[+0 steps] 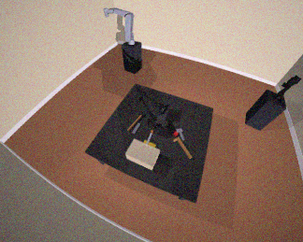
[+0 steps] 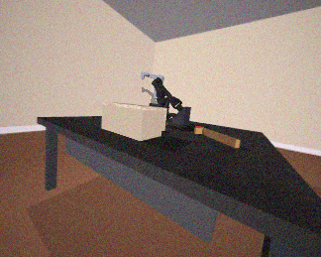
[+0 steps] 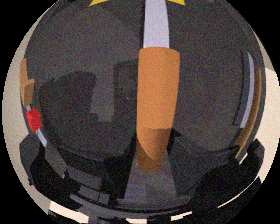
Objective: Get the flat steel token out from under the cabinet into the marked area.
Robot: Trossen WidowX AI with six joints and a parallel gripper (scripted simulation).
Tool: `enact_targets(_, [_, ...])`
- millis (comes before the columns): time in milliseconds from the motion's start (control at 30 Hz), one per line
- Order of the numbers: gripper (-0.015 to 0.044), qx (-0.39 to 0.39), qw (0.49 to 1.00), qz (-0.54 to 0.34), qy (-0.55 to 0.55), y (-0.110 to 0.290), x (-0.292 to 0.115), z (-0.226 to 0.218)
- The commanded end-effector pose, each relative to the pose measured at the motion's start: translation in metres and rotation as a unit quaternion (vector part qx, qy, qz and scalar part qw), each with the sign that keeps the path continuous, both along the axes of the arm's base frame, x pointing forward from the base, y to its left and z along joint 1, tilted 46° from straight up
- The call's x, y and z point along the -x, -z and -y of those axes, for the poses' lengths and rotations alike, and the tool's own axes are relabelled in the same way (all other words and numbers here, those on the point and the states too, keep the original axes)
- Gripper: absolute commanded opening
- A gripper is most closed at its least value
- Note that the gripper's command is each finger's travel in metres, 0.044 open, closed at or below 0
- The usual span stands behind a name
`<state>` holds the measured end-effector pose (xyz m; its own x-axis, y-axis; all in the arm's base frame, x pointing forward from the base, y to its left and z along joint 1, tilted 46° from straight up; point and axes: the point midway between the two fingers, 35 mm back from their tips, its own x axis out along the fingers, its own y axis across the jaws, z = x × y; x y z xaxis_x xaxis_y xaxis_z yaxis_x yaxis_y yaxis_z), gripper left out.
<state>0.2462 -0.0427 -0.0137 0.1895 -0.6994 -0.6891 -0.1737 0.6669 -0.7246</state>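
Note:
The beige cabinet (image 1: 142, 154) stands near the table's front, and also shows in the exterior view (image 2: 133, 120). My gripper (image 1: 159, 121) is open behind a tool with an orange-brown handle (image 3: 156, 97) and a flat grey blade (image 3: 156, 18). The blade points at the marked area and its tip reaches the yellow edge. The steel token is not visible in any view.
A wooden stick with a red end (image 1: 182, 143) lies left of the gripper, also seen from the side (image 2: 219, 136). Another wooden-handled tool (image 1: 136, 123) lies to the right. Two dark pedestals with robot arms stand on the floor.

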Motion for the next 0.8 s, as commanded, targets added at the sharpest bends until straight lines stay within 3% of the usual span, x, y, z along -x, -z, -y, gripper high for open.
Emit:
enact_targets(0, [0.0000,0.003,1.000,-0.013,-0.012,-0.003,0.000,0.001])
enact_targets(767, [0.0000,0.014,0.997,-0.052,-0.048,-0.016,-0.002,0.011])
